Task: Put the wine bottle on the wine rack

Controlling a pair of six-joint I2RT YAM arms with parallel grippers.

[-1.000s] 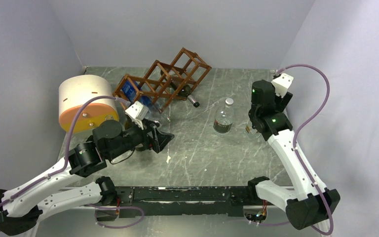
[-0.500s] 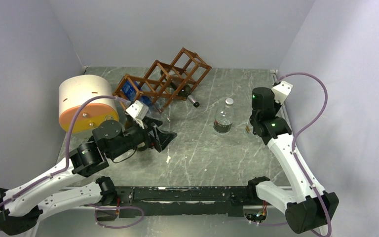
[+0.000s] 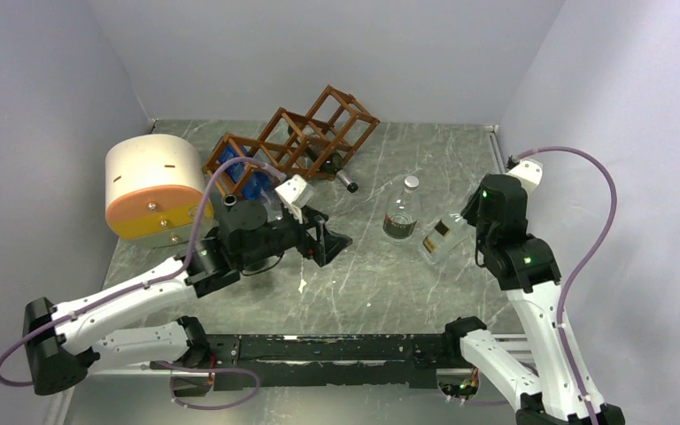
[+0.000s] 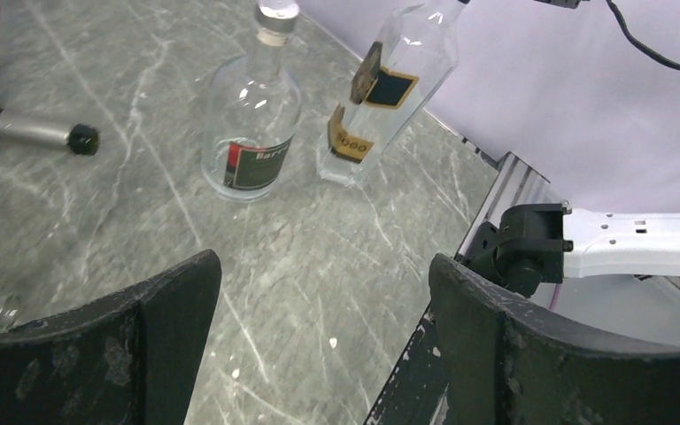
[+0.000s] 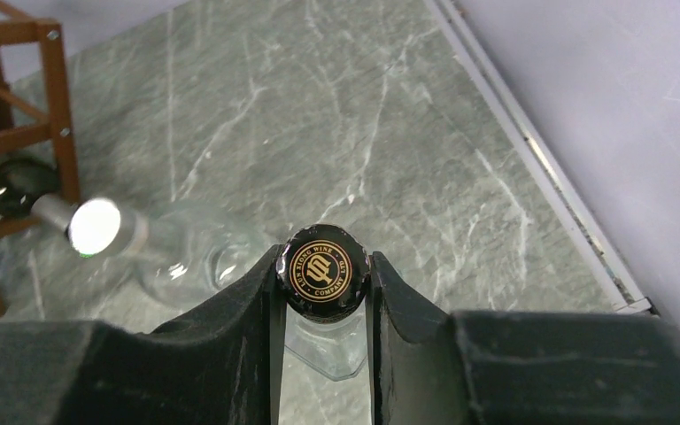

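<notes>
My right gripper (image 5: 325, 282) is shut on the black gold-printed cap (image 5: 325, 273) of a clear square wine bottle (image 3: 438, 237). The bottle leans, its base low near the table's right side, and shows black and gold labels in the left wrist view (image 4: 388, 84). The reddish-brown wine rack (image 3: 299, 142) stands at the back centre-left, with one corner showing in the right wrist view (image 5: 18, 88). My left gripper (image 3: 332, 241) hovers open over the table's middle, nothing between its fingers (image 4: 177, 301).
A round clear bottle with a silver cap (image 3: 402, 211) stands just left of the held one. A dark bottle's neck (image 3: 343, 180) sticks out of the rack. A cream-and-orange chest of drawers stands at the left. The side wall runs close on the right.
My right gripper has shut on the bottle's cap and drawn back toward the near right, tilting the bottle. The left arm has swung right toward the table's middle.
</notes>
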